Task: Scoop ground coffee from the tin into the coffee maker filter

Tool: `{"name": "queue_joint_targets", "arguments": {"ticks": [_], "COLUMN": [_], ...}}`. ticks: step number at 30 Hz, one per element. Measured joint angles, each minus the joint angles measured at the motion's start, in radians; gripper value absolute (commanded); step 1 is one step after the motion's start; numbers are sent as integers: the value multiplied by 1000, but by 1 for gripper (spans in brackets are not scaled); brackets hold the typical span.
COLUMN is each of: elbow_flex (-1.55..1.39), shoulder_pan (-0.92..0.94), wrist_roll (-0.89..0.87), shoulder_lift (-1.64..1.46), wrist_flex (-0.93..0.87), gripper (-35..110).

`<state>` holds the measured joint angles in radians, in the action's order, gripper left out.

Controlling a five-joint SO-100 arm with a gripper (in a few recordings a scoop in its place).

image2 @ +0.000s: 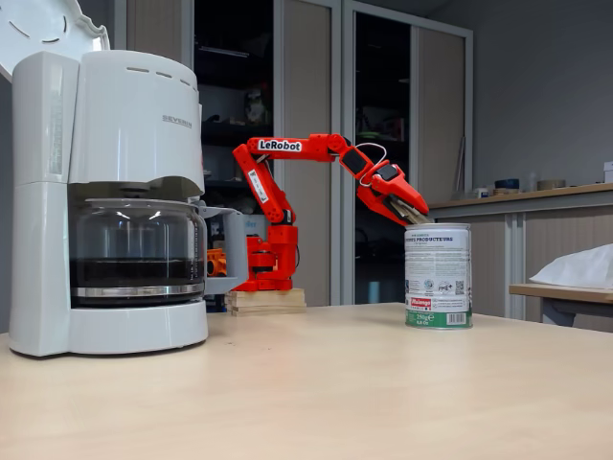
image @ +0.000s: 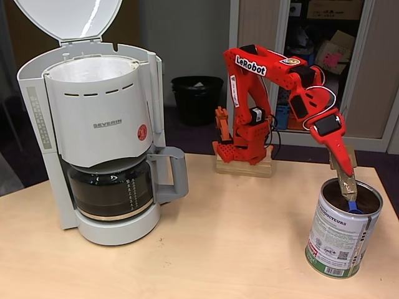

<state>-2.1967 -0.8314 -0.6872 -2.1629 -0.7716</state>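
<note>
The red arm (image: 274, 93) is reaching from its wooden base block (image: 244, 167) out over the tin (image: 341, 232), which is standing upright on the light wooden table (image: 206, 249) at the right in a fixed view, well apart from the coffee maker (image: 100, 137) at the left. The gripper (image: 345, 182) is pointing down into the open mouth of the tin, its fingers opening around a flat, pale handle whose blue scoop end (image: 355, 208) is sitting just inside the silver rim; dark ground coffee (image: 336, 198) is showing inside the can around it. In the other fixed view the gripper (image2: 414, 217) is dipping to the tin (image2: 438, 276) from the left, its tip just at the rim (the scoop itself is hidden there by the can wall). The coffee maker is standing with its lid (image: 68, 18) swung up and open, and the coffee maker filter (image: 93, 67) is lining the round basket at the top as a white paper edge. Below it, the glass carafe (image: 115, 190) is sitting on the warming plate, its grey handle (image: 174, 174) facing the arm. A black waste bin (image: 196, 99) is standing on the floor behind the table
</note>
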Motion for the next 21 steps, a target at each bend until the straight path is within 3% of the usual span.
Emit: {"name": "queue_joint_targets", "arguments": {"ticks": [21], "elbow_flex": [-202], "shoulder_pan": [74], "wrist_roll": [-109], "shoulder_lift": [-295], "wrist_flex": [-114], "gripper": [21]}}
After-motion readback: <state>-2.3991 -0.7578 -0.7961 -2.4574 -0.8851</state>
